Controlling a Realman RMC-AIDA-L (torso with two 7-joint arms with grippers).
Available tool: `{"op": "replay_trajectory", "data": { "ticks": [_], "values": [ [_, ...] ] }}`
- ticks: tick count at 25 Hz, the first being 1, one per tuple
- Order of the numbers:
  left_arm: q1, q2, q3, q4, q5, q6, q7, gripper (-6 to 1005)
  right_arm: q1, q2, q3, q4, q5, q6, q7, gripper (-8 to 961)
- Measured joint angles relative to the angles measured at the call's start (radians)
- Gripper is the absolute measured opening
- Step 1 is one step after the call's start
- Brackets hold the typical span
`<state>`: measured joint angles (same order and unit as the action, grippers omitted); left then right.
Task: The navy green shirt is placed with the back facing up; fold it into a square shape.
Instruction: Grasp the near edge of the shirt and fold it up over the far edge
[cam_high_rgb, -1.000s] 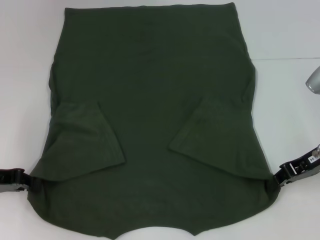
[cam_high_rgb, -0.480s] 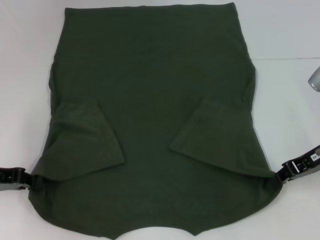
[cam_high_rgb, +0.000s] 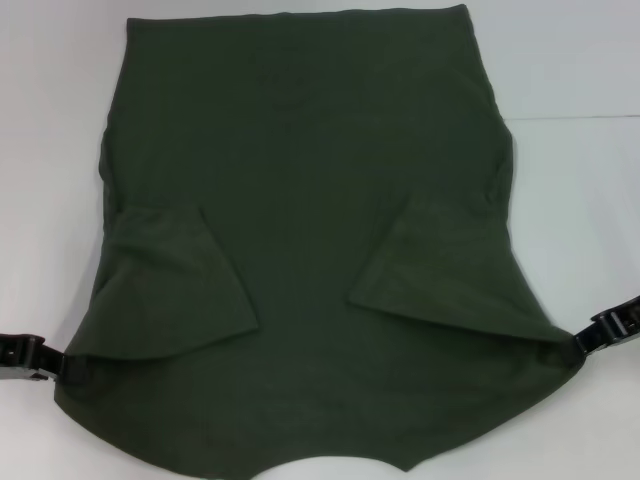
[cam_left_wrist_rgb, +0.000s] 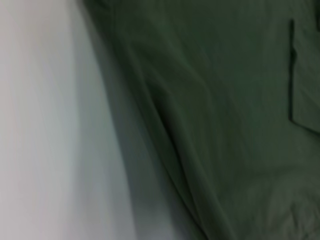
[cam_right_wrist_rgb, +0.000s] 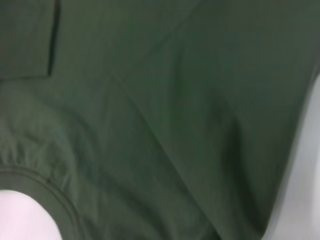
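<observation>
The navy green shirt (cam_high_rgb: 300, 250) is spread flat on the white worktop (cam_high_rgb: 570, 60), both sleeves folded inward over its body. The left tool (cam_high_rgb: 62, 366) is pinched on the shirt's left shoulder corner, and the right tool (cam_high_rgb: 580, 345) is pinched on its right shoulder corner, the near edge bowing loosely toward the front between them.

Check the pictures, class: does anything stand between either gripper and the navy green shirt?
Nothing visible does. The left gripper meets the navy green shirt at its near left corner, the right gripper at its near right corner. Only the white table surrounds the shirt.
</observation>
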<state>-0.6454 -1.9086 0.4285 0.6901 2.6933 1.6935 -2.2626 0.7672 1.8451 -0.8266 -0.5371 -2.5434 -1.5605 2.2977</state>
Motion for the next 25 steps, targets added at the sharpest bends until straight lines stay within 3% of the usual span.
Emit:
{"op": "replay_trajectory", "data": {
  "ticks": [20, 25],
  "values": [
    [-0.055, 0.043, 0.006, 0.036, 0.020, 0.226, 0.107, 37, -0.129, -0.023, 0.229, -0.140, 0.005, -0.218, -0.220, 62],
    [-0.072, 0.057, -0.055, 0.039, 0.008, 0.202, 0.100, 37, -0.120, -0.027, 0.303, -0.144, 0.010, -0.188, -0.225, 62]
  ]
}}
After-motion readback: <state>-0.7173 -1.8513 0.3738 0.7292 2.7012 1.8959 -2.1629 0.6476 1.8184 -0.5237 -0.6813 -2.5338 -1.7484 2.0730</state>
